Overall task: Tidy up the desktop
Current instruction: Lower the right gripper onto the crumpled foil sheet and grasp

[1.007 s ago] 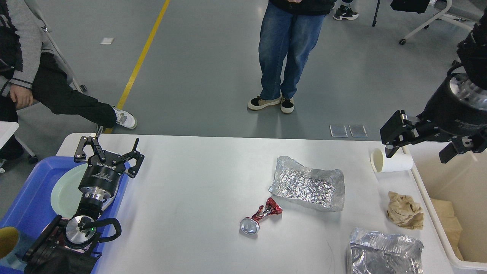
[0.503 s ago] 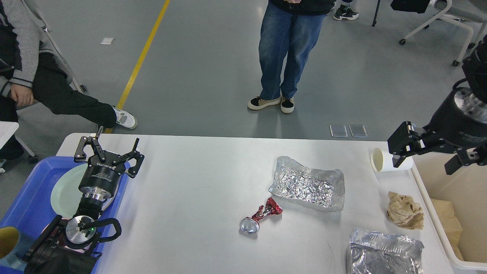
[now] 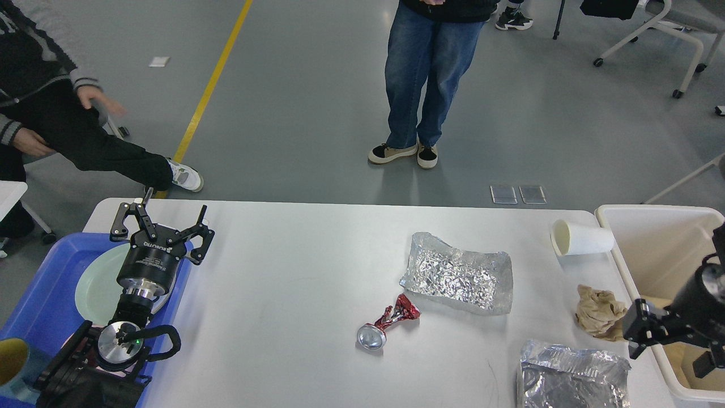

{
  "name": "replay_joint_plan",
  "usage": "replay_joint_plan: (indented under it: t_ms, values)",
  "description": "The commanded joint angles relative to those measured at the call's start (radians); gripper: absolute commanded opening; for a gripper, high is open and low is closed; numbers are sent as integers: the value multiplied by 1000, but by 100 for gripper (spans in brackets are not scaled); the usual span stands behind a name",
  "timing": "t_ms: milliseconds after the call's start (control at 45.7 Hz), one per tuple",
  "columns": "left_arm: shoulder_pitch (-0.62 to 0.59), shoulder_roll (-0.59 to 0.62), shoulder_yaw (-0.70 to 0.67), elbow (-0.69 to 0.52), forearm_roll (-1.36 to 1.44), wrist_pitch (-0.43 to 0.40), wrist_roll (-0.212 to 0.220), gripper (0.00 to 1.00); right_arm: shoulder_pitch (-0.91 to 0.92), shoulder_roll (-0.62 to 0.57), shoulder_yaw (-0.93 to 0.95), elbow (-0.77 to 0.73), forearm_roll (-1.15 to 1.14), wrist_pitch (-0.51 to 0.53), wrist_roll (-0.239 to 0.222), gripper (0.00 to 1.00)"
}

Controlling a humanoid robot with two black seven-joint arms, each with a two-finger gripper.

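The white desktop holds litter. A crumpled foil sheet lies right of centre. A crushed red can lies in front of it. A white paper cup lies on its side at the far right. A crumpled brown paper wad lies near the right edge, and a second foil piece lies at the front right. My left gripper is open and empty over the far corner of the blue tray. My right gripper is open and empty, well above the bin's near rim, just right of the paper wad.
A blue tray with a pale green plate sits at the left end. A deep cream bin stands off the right end. One person stands beyond the table and another sits at the far left.
My right arm has swung down from above the paper cup to the front right over the bin's rim. The seated person has raised a hand. The left arm has not moved.
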Motion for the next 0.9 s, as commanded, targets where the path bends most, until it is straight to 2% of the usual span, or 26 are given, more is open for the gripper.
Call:
replay_joint_plan:
  t_ms: [0, 131, 219, 591, 657, 722, 788, 875]
  values:
    - [0, 0, 0, 0, 0, 0, 0, 96, -208, -38, 88, -16, -66, -189, 1, 84]
    - [0, 0, 0, 0, 0, 0, 2, 96, -397, -22, 171, -46, -94, -344, 1, 84]
    - [0, 0, 0, 0, 0, 0, 0, 96, -477, -3, 194, -92, -95, -410, 2, 84]
    - [0, 0, 0, 0, 0, 0, 2, 96, -650, 96, 278, -223, -95, -452, 4, 83]
    - [0, 0, 0, 0, 0, 0, 0, 96, -658, 98, 281, -246, -94, -459, 4, 80]
    - [0, 2, 0, 0, 0, 1, 2, 96, -667, 100, 281, -260, -94, -464, 5, 70]
    - [0, 0, 0, 0, 0, 0, 0, 96, -673, 110, 281, -266, -94, -467, 5, 66]
    - [0, 0, 0, 0, 0, 0, 0, 96, -673, 115, 281, -266, -94, -469, 4, 55]
